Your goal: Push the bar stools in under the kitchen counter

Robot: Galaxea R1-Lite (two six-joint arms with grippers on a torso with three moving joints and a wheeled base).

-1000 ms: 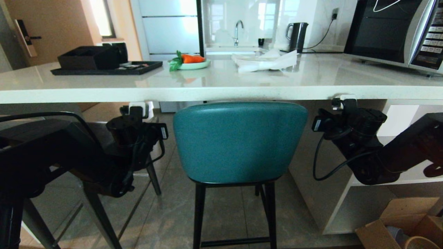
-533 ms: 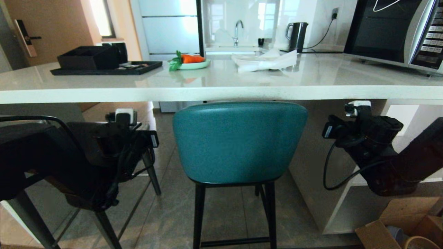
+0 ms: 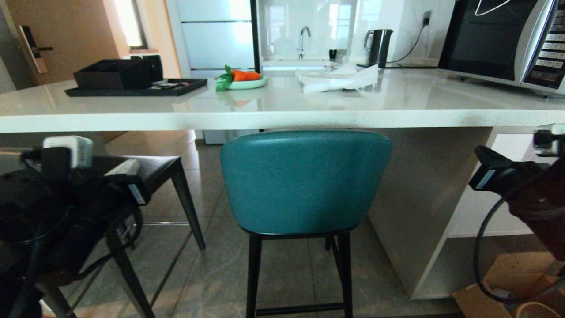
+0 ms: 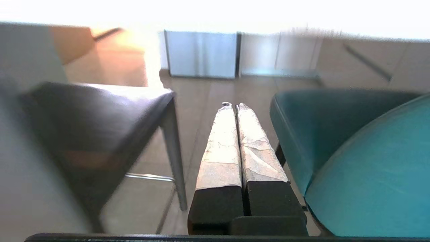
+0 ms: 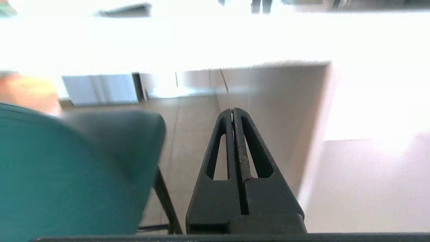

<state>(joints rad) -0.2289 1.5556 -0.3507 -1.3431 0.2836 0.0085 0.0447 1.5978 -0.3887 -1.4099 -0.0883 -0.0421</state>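
The teal bar stool (image 3: pixel 304 181) stands in the middle of the head view, the top of its curved back just below the front edge of the white kitchen counter (image 3: pixel 282 115). To its left, the dark seat of the grey bar stool (image 3: pixel 152 168) sits under the counter. My left arm (image 3: pixel 66 203) is low at the left. Its gripper (image 4: pixel 234 107) is shut and empty, pointing into the gap between the dark seat (image 4: pixel 94 117) and the teal stool (image 4: pixel 369 161). My right gripper (image 5: pixel 232 111) is shut and empty, between the teal stool (image 5: pixel 67 168) and the counter's side panel (image 5: pixel 278 111).
On the counter are a black tray (image 3: pixel 137 87), a plate with a carrot (image 3: pixel 245 80), white paper (image 3: pixel 340 77) and a microwave (image 3: pixel 503 39). A kettle (image 3: pixel 379 46) stands on the far worktop. Open shelves (image 3: pixel 499 212) and a cardboard box (image 3: pixel 507 287) are at lower right.
Both arms have drawn away from the teal stool: the left arm out to the left and higher, the right arm out to the right edge. Neither stool has moved.
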